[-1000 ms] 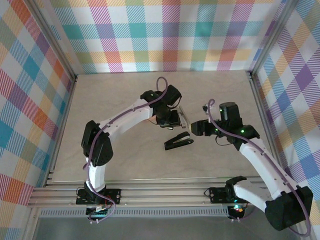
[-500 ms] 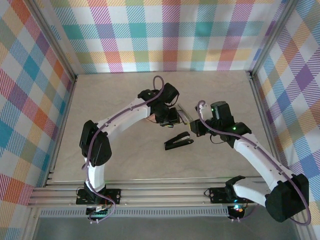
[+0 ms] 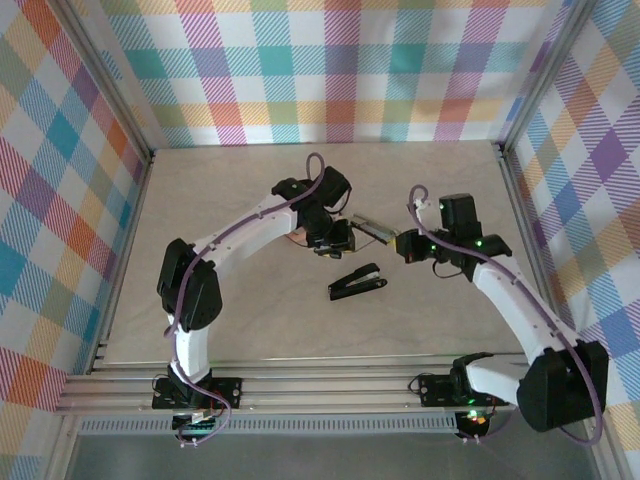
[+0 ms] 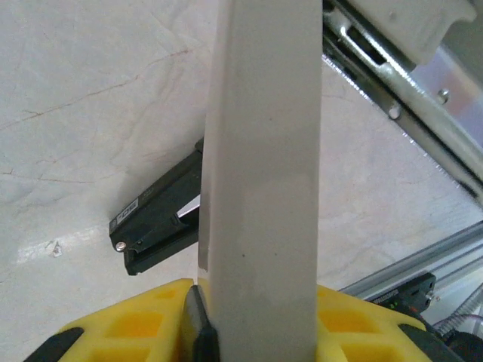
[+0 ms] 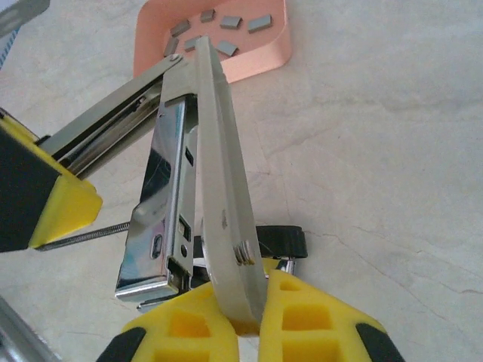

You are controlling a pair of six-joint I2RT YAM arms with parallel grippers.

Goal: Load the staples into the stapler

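Staples (image 5: 259, 24) lie scattered inside the tray (image 5: 283, 54), bare table (image 5: 377, 151) beyond its rim.

Staplers, tray and staples, counted
One metal stapler (image 5: 170, 188), one black stapler (image 3: 357, 283), one orange tray (image 5: 272, 56), at least six staples (image 5: 259, 23) at frame top.

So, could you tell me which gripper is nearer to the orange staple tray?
Left. Both hold the open stapler; the left gripper sits just beside the tray, the right gripper at the stapler's far end, farther off.
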